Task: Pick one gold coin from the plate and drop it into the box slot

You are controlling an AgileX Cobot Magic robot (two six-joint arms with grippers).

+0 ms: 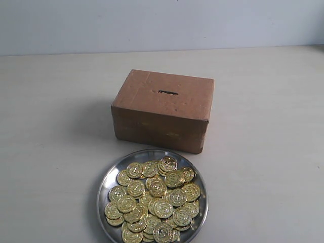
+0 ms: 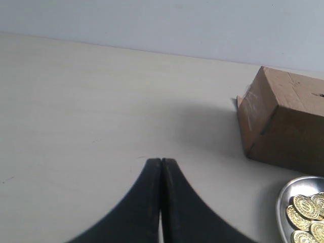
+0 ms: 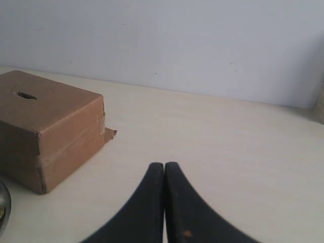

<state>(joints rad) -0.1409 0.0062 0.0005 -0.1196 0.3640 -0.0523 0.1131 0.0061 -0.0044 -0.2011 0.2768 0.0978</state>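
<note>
A brown cardboard box point(image 1: 162, 110) stands in the middle of the table, with a short dark slot point(image 1: 167, 92) in its top face. In front of it a round silver plate point(image 1: 112, 173) holds a heap of several gold coins point(image 1: 154, 198). Neither gripper shows in the exterior view. My left gripper point(image 2: 161, 161) is shut and empty over bare table, with the box point(image 2: 283, 121) and the plate's edge point(image 2: 281, 200) off to one side. My right gripper point(image 3: 164, 164) is also shut and empty, with the box point(image 3: 48, 126) and its slot point(image 3: 25, 95) on the other side.
The pale tabletop point(image 1: 263, 131) spreads wide on both sides of the box and plate. A light wall point(image 1: 162, 23) runs along the back edge.
</note>
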